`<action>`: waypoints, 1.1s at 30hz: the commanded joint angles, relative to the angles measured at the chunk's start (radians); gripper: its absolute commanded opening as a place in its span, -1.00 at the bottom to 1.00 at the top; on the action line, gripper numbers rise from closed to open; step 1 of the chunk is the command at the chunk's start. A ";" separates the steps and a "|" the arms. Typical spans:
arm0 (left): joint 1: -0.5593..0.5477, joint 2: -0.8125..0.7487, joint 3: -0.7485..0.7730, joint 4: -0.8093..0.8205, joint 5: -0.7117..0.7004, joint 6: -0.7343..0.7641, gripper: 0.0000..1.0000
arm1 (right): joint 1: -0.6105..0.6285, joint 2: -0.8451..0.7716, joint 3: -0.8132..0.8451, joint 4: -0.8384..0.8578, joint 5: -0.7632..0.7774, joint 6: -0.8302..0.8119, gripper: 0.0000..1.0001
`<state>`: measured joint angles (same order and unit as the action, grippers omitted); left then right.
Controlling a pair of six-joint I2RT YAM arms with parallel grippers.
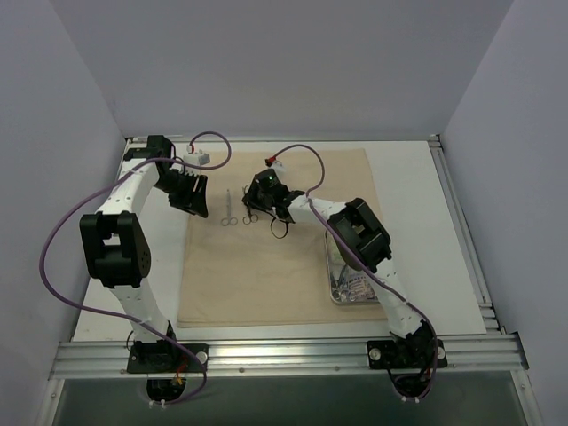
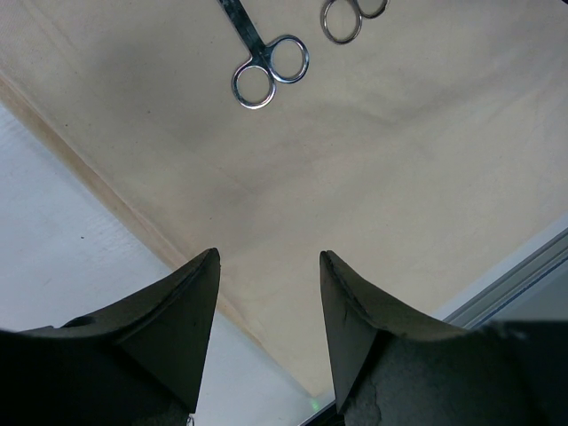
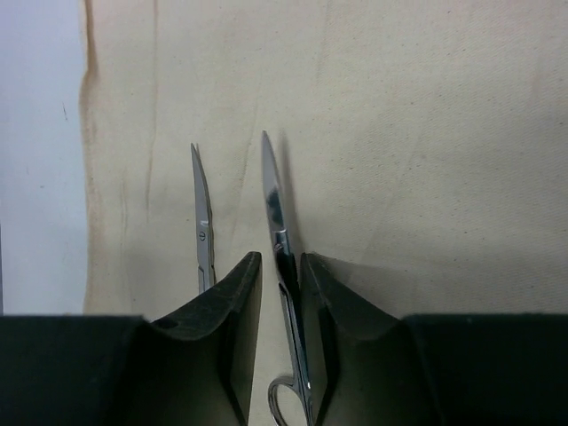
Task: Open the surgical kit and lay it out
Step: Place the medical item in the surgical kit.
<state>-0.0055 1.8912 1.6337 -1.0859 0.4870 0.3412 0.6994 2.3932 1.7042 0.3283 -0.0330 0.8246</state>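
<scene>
You have the beige cloth wrap (image 1: 266, 284) spread flat, one thin steel pair of ring-handled scissors (image 1: 229, 213) laid near its far edge, rectangular steel tray (image 1: 329, 271) unemptied; left claw (image 2: 269, 256) open, right claw (image 3: 281, 256) straddling second pair of scissors, grip unclear.

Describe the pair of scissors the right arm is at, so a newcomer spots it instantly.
Start at the beige cloth and go to its far-left part, where two pairs of ring-handled scissors lie side by side. The target pair of scissors is the right one of the two from above, lying between the fingers of the right end effector; the other pair lies uncovered beside it.
</scene>
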 commanded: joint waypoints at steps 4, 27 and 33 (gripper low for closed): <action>-0.001 -0.003 0.003 0.017 0.019 0.007 0.16 | -0.003 -0.112 -0.041 -0.107 0.116 -0.039 -0.47; 0.001 0.000 0.000 0.018 0.016 0.005 0.16 | 0.048 -0.141 -0.084 -0.202 0.147 -0.136 -1.00; 0.001 0.003 0.005 0.015 0.021 0.002 0.16 | 0.055 -0.132 -0.097 -0.206 0.142 -0.128 -1.00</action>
<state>-0.0055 1.8935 1.6337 -1.0859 0.4866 0.3408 0.7479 2.2395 1.5948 0.1341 0.1116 0.7021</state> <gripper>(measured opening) 0.580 0.002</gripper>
